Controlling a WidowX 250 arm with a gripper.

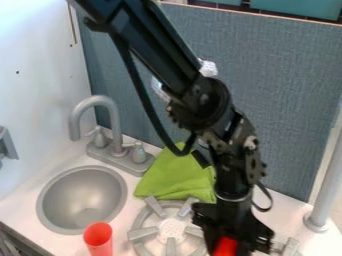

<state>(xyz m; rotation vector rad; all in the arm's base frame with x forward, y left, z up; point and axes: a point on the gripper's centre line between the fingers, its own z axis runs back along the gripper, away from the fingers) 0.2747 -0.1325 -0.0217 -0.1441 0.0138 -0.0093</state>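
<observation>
The black robot arm came down from the top of the view, and its gripper (234, 227) hung low over the toy kitchen's countertop (284, 213), just right of the stove burner (172, 229) with its grey grate. A bright red object (226, 246) showed at the gripper's lower end, mostly hidden by black parts, so its shape could not be made out. How far the gripper was open, and whether it had hold of the red object or only stood in front of it, could not be told. Part of another grey grate (290, 247) showed to the right of the gripper.

Behind the burner, towards the countertop's back edge, a green cloth (175, 175) lay loosely folded. To its left stood a grey faucet (113, 117) with two handles, behind the round grey sink (80, 200). An orange-red cup (99, 242) stood upright near the sink's rim, between the sink and the burner. A grey post (327, 187) rose near the countertop's right edge, and a blue-grey panel (287, 100) stood along the back.
</observation>
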